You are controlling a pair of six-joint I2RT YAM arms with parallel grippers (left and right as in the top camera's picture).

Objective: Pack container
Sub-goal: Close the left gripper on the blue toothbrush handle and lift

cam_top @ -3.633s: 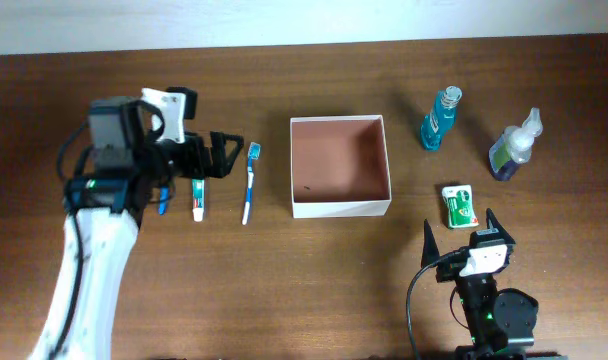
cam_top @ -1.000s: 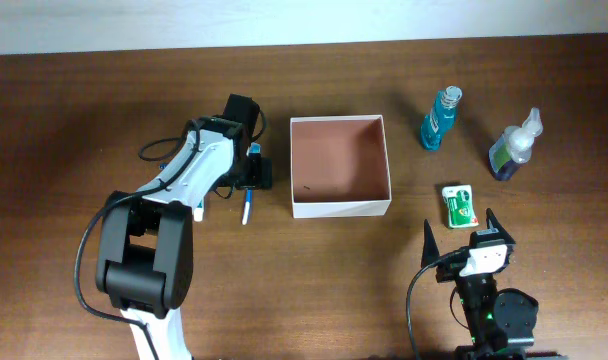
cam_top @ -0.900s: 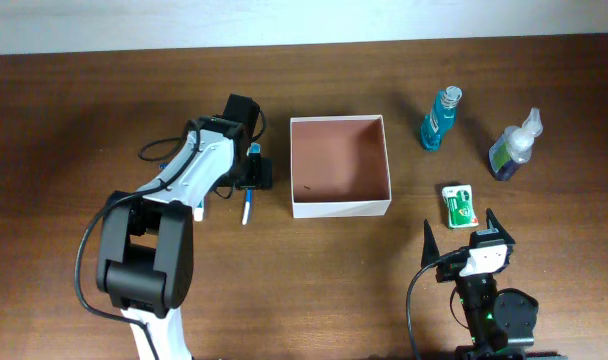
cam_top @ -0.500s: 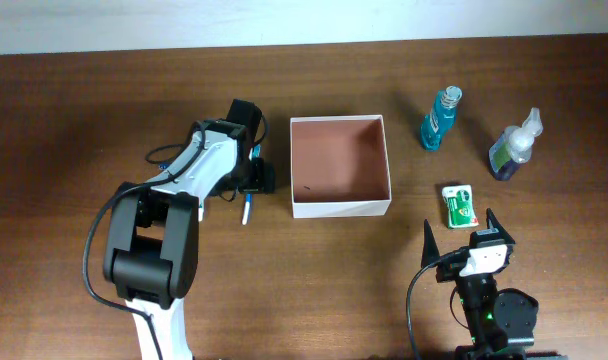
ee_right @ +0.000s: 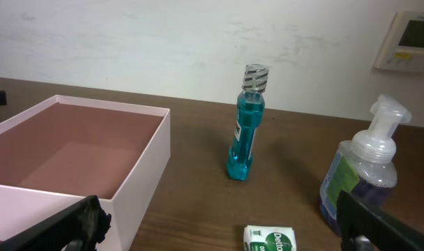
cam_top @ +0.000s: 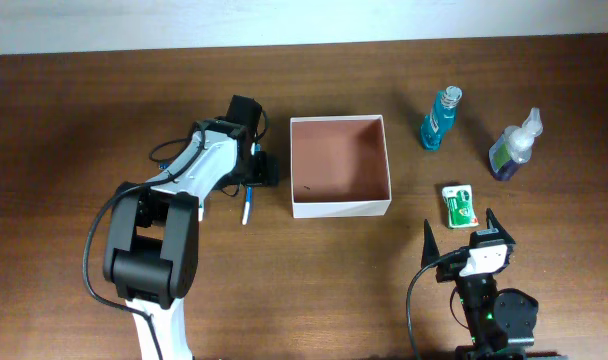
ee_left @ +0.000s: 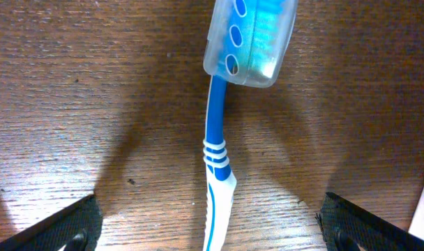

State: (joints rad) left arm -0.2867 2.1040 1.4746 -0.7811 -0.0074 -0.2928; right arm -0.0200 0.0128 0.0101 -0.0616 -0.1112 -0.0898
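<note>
- Lowered since earlier, left fingers (ee_left: pixel 62 226) are spread astride the toothbrush (ee_left: pixel 213 150).
- The container (cam_top: pixel 341 208) is set just beside it; right fingers (cam_top: pixel 430 240) are parted, idle.
- Closure is best centred on its handle.

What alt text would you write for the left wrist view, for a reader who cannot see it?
A blue-and-white plastic toothbrush, its head under a clear vented cap, lies on the brown wooden table. The open left gripper straddles its handle, one dark fingertip at each bottom corner.
</note>
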